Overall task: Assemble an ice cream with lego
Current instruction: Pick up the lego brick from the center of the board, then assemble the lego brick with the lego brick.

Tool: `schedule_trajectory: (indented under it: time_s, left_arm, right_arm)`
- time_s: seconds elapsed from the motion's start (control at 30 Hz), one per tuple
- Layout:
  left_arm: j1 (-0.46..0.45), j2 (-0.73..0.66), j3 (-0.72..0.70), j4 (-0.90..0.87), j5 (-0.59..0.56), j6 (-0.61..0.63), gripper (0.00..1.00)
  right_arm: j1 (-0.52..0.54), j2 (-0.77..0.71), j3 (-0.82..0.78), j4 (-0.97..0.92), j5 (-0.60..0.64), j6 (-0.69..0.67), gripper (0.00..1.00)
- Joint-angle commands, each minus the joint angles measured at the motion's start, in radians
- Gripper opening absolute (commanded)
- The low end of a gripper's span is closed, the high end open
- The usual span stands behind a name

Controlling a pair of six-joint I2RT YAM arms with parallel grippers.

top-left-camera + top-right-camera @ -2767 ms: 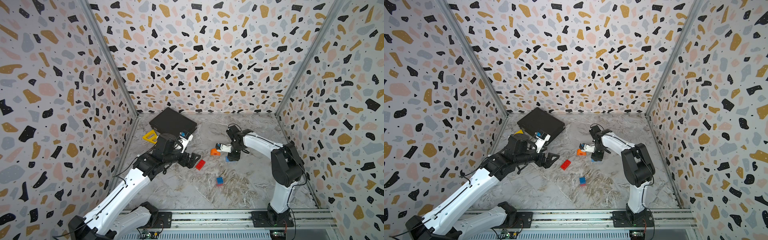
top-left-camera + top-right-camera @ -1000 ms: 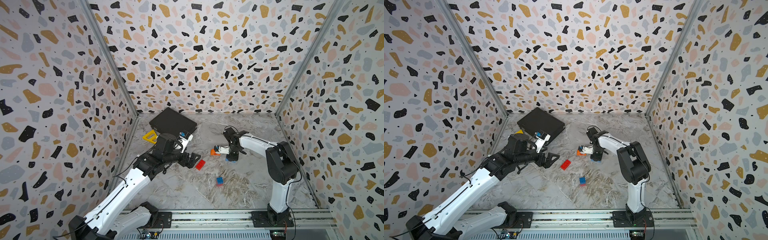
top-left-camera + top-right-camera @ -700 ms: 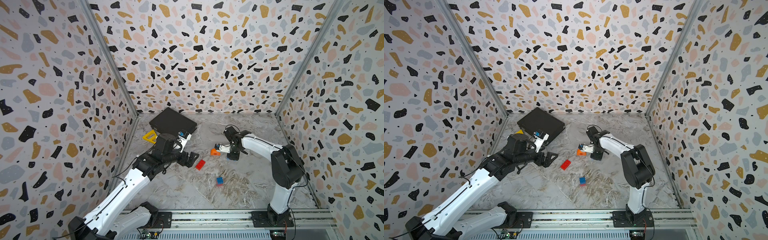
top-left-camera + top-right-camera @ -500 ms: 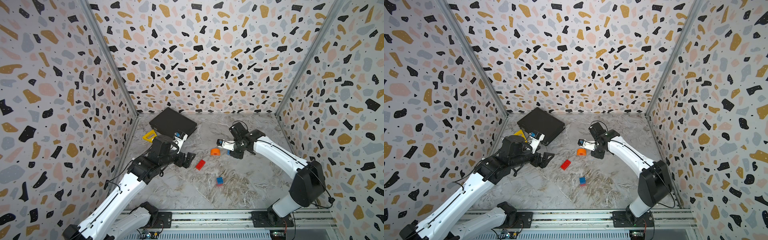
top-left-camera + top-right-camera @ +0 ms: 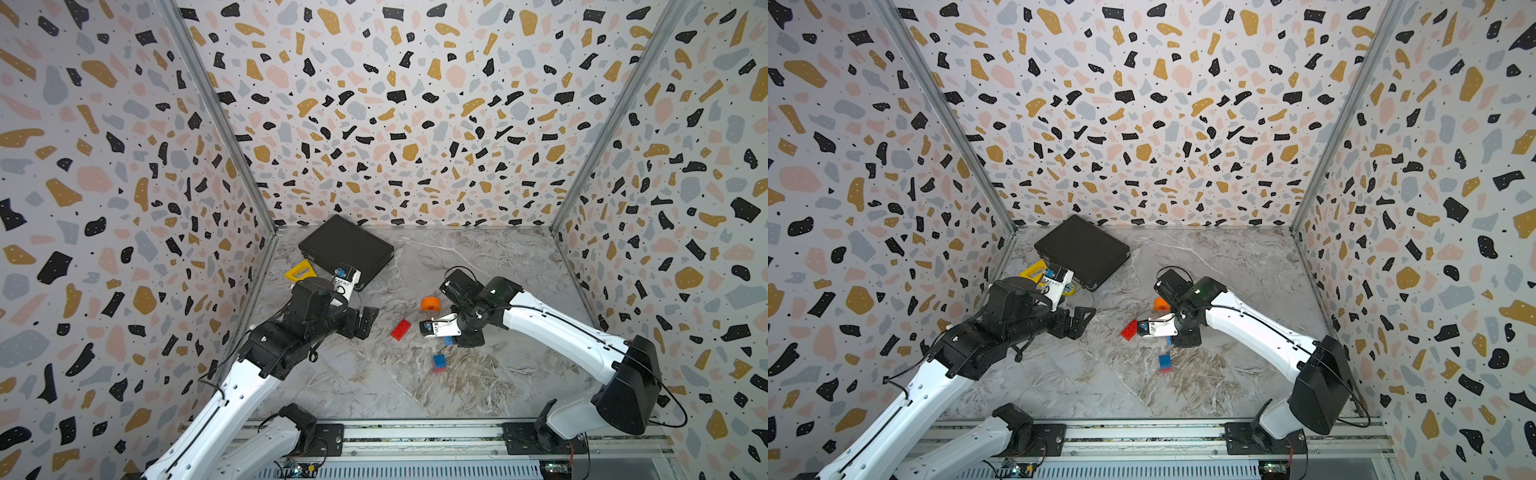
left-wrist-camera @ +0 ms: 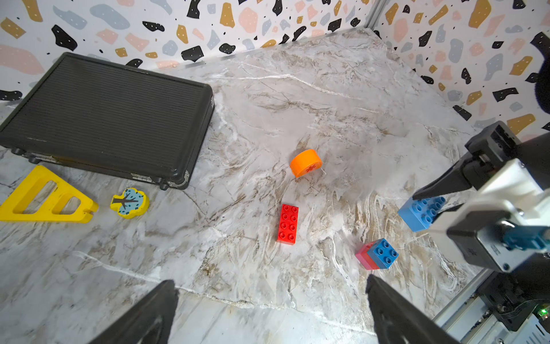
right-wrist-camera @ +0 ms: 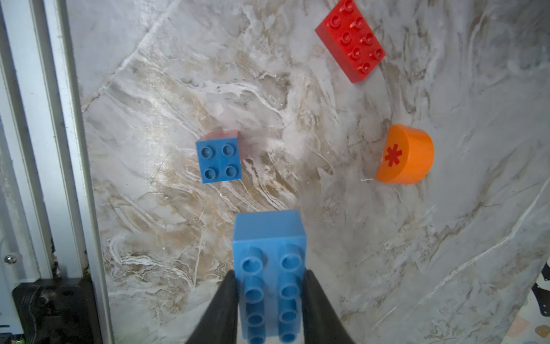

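The right gripper (image 7: 269, 278) is clasping the long light-blue studded plastic brick (image 7: 268, 235) near the marble tabletop's (image 7: 446, 244) middle, the left gripper (image 6: 269, 284) is gaping empty, and only the small blue-on-red square brick pair (image 7: 218, 160) is sitting joined, with the long red studded brick (image 7: 349, 38) and orange dome brick (image 7: 407, 155) lying loose.

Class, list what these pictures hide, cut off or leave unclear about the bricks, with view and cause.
- The long light-blue brick: rear end cut off by right wrist view's edge; in both top views mostly hidden by the right gripper.
- Under the small blue brick: only a pinkish edge shows in the right wrist view; the rest is covered.
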Motion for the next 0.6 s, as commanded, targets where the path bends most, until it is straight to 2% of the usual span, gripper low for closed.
schedule_trajectory:
  time_s: [0.0,0.57]
  left_arm:
    - [0.019,-0.006,-0.021,0.005,-0.013,-0.011,1.0]
    - [0.074,0.009,-0.06,0.043,0.023,-0.016,1.0]
  right_arm:
    - [0.039,0.023,0.005,-0.031,0.007,-0.015,0.13]
    - [0.112,0.091,-0.027,0.048,-0.016,0.073,0.13]
